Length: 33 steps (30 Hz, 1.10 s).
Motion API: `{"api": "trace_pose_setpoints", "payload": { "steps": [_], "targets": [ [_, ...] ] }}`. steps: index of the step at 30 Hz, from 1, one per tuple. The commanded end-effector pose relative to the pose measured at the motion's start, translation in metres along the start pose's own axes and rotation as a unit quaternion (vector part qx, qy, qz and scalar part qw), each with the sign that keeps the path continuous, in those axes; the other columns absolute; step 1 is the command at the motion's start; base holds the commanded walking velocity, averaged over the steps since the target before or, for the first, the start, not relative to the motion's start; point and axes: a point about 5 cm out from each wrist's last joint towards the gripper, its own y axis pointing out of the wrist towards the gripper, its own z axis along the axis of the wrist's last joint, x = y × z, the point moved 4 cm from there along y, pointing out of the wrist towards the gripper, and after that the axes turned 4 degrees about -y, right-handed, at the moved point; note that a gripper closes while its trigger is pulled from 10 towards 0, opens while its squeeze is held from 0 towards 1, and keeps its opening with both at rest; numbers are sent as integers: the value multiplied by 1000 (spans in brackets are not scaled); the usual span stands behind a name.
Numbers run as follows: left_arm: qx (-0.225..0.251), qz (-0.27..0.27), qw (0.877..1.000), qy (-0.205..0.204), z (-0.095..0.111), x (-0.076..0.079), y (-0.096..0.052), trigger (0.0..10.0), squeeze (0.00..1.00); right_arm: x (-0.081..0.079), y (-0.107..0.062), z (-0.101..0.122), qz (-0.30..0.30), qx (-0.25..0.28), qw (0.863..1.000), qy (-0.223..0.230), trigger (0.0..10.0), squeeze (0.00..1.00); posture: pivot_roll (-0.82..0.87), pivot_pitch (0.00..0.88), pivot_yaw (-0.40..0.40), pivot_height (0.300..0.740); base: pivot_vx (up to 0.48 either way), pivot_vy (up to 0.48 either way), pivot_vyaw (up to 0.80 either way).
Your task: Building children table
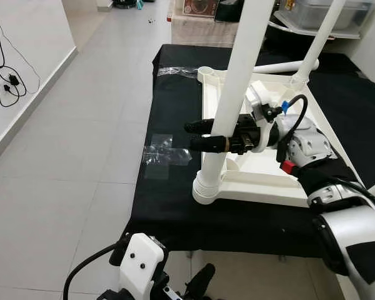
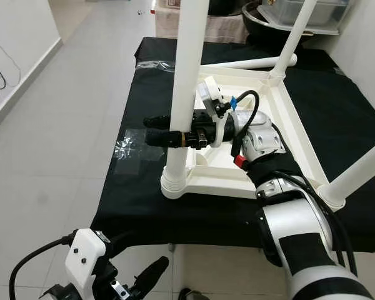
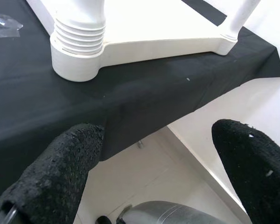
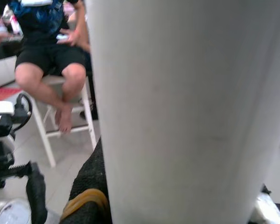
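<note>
Right pincer (image 1: 197,134) reaches leftward, seemingly closed; left pincer (image 3: 154,172) hangs low, fingers spread.

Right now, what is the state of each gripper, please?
Left gripper: open, holding nothing, low by the edge of the black cloth.
Right gripper: shut on the white table leg.

— What else lies on your black cloth (image 1: 175,206)?

— Before me, crumpled clear plastic wrap (image 1: 165,153) near its left edge, and another clear scrap (image 1: 175,70) by the far left corner.

— And off it?

— Black cables (image 1: 6,78) against the white wall, a clear storage bin (image 1: 328,12) on a shelf beyond, and a seated person (image 4: 49,56) on a white chair (image 4: 67,128).
</note>
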Motion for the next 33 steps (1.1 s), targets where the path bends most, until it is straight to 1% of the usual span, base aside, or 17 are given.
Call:
{"api": "trace_pose_setpoints", "payload": {
  "steps": [1, 5, 7, 13, 14, 16, 21, 23, 24, 25, 26, 31, 32, 33],
  "targets": [
    [-6, -3, 1000, -2, -1, 1, -2, 10000, 0, -4, -3, -22, -18, -8, 999, 35, 10000, 0, 189, 211, -89, 740, 0, 0, 0],
    [-6, -3, 1000, 0, -1, 1, -1, 10000, 0, -6, -4, -26, -18, -12, 999, 40, 10000, 0, 186, 214, -87, 740, 0, 0, 0],
    [-4, -2, 1000, 2, 0, 0, 1, 10000, 0, -7, 2, -30, -34, -14, 999, 41, 10000, 0, 184, 215, -86, 740, 0, 0, 0],
    [-3, -2, 1000, 4, 0, -1, 2, 10000, 0, -12, 11, -37, -34, -29, 998, 39, 10000, 0, 178, 216, -83, 740, 0, 0, 0],
    [-3, -3, 1000, 5, 0, -1, 2, 10000, 0, -10, 14, -40, -44, -45, 997, 33, 10000, 0, 176, 215, -83, 740, 0, 0, 0],
    [-2, -3, 1000, 6, 1, -1, 3, 10000, 0, -7, 18, -42, -59, -58, 996, 37, 10000, 0, 172, 216, -84, 740, 0, 0, 0],
    [0, -4, 1000, 6, 1, -1, 4, 10000, 0, -3, 19, -39, -79, -59, 994, 35, 10000, 0, 171, 214, -90, 740, 0, 0, 0],
    [3, -4, 1000, 9, 3, -1, 5, 10000, 0, 5, 20, -36, -134, -60, 989, 23, 10000, 0, 163, 216, -93, 740, 0, 0, 0],
    [3, -4, 1000, 9, 3, -1, 5, 10000, 0, 7, 19, -36, -148, -60, 987, 21, 10000, 0, 163, 216, -93, 740, 0, 0, 0],
    [3, -4, 1000, 9, 3, -1, 5, 10000, 0, 7, 19, -36, -148, -60, 987, 21, 10000, 0, 163, 216, -93, 740, 0, 0, 0],
    [5, -3, 1000, 13, 4, -2, 7, 10000, 0, 14, 19, -37, -202, -58, 977, 30, 10000, 0, 157, 215, -96, 740, 0, 0, 0],
    [11, 3, 1000, 15, 6, -6, 8, 10000, 0, 20, 17, -42, -273, -50, 960, 42, 10000, 0, 153, 215, -96, 740, 0, 0, 0],
    [11, 3, 1000, 15, 6, -6, 8, 10000, 0, 20, 17, -42, -273, -50, 960, 42, 10000, 0, 153, 215, -96, 740, 0, 0, 0],
    [12, 4, 1000, 15, 7, -7, 9, 10000, 0, 20, 17, -45, -285, -52, 956, 46, 10000, 0, 150, 214, -98, 740, 0, 0, 0]
  ]
}}
